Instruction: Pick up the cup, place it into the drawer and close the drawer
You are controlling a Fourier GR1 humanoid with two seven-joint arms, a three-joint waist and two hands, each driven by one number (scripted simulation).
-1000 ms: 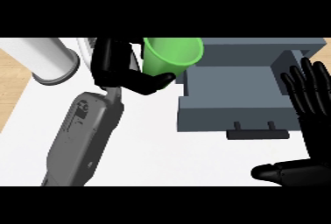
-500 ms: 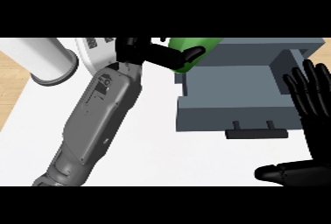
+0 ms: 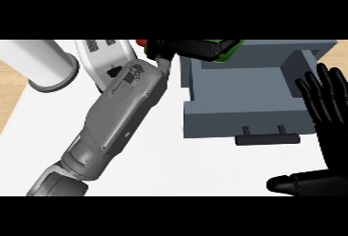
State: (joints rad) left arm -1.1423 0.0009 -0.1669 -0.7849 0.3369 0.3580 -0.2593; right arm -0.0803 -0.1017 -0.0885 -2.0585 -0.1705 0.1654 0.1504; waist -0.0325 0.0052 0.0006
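Observation:
The green cup (image 3: 229,50) shows only as a sliver at the top of the head view, above the back of the open grey drawer (image 3: 238,113). My left hand (image 3: 190,47) is curled round it and hides most of it. The left forearm (image 3: 115,124) stretches diagonally from the lower left up to the drawer's far left corner. My right hand (image 3: 327,110) stands open at the right edge, fingers up, beside the drawer's right wall. The drawer's dark handle (image 3: 266,137) faces me.
A white cylinder (image 3: 42,64) lies at the upper left on the white counter (image 3: 197,170). A white appliance with dark markings (image 3: 102,57) sits behind the left forearm. A strip of wooden floor (image 3: 12,101) shows at the far left.
My left hand has carried the cup up and to the right, from beside the drawer's left corner to above its back edge. The forearm has stretched further out. The right hand has stayed still.

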